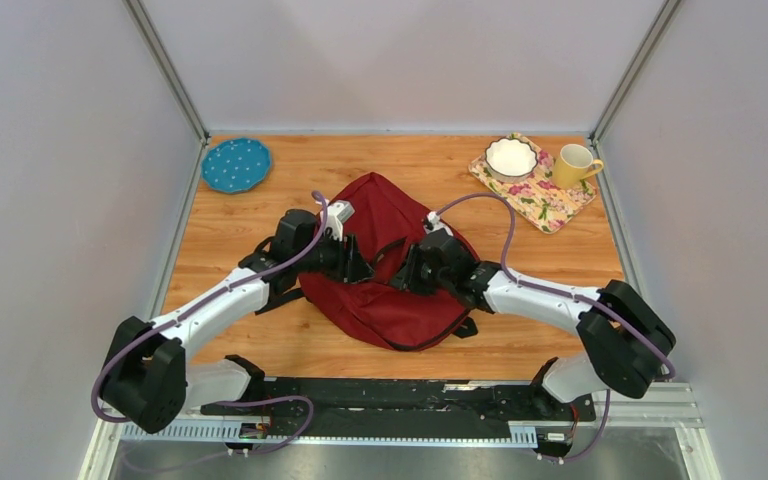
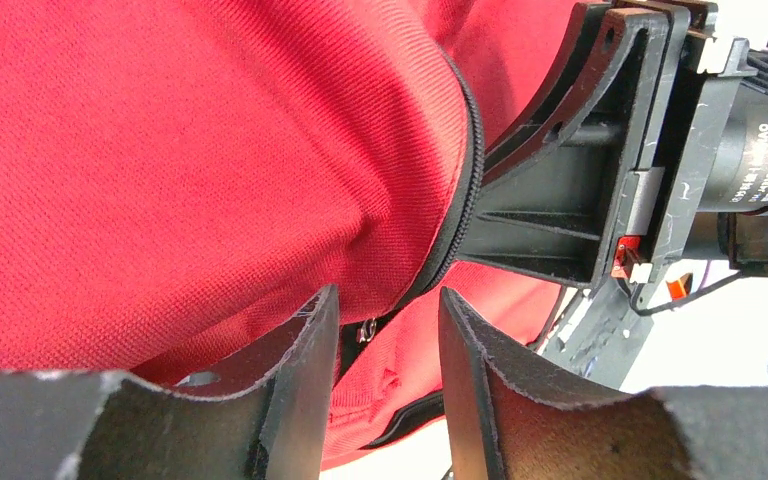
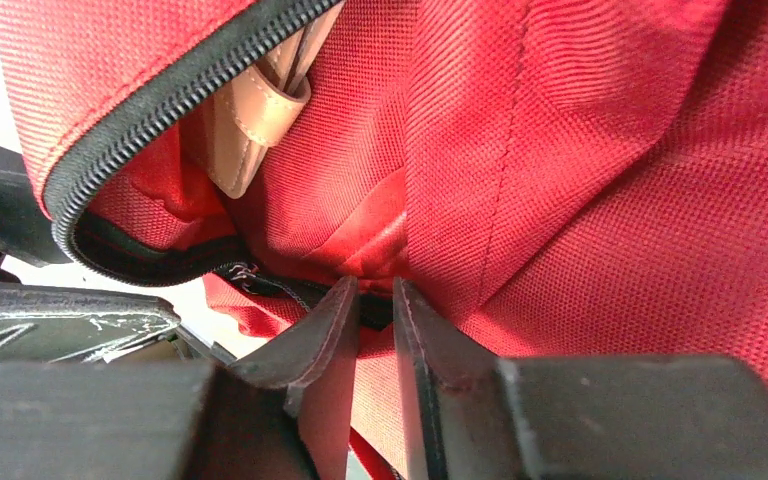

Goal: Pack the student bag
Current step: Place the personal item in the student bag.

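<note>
The student bag (image 1: pixel 390 315) lies flat in the middle of the wooden table (image 1: pixel 250 215), rounded top toward the far side. Both arms reach in over the bag's centre. The left gripper (image 2: pixel 385 295) stands open at the bag's left half, its fingers straddling the black zipper (image 2: pixel 468 150) without pinching it. The right gripper (image 3: pixel 375 285) sits at the bag's middle, fingers nearly together around a fold by the zipper's end; whether it actually clamps the fabric cannot be told.

The main risk is a false grip. If the left fingers close on loose cloth instead of the zipper edge, the opening will not spread and the fabric may slip free. A weak right pinch would let the bag slide across the table. The two grippers work close together and could collide. The tan tab (image 3: pixel 260 110) inside the bag's opening could snag.
</note>
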Available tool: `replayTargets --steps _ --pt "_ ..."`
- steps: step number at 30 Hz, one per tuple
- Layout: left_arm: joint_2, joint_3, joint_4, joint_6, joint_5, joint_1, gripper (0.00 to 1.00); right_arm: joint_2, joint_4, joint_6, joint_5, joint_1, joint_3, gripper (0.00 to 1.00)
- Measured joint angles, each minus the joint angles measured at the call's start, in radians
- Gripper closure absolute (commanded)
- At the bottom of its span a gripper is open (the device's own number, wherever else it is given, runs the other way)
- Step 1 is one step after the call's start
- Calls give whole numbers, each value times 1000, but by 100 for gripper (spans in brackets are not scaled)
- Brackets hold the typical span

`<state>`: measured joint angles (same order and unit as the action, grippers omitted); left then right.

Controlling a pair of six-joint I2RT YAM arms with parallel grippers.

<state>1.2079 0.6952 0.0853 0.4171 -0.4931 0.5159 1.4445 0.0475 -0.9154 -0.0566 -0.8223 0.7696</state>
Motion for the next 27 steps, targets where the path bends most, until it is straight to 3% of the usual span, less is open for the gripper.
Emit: replayTargets --steps 1,4,8,14,27 --pt "0 -2 3 -1 -1 0 51 0 1 0 3 -6 -5 85" --pt "0 -5 17 -4 -8 2 51 0 2 4 15 -26 -14 95" --pt "-17 -17 31 -3 4 22 51 -3 5 16 80 -84 -19 100" --pt "-104 -25 66 -10 41 87 50 -35 -8 71 168 -206 -37 100" --pt "-136 -114 75 1 135 105 50 -87 -8 130 162 -238 -52 90"
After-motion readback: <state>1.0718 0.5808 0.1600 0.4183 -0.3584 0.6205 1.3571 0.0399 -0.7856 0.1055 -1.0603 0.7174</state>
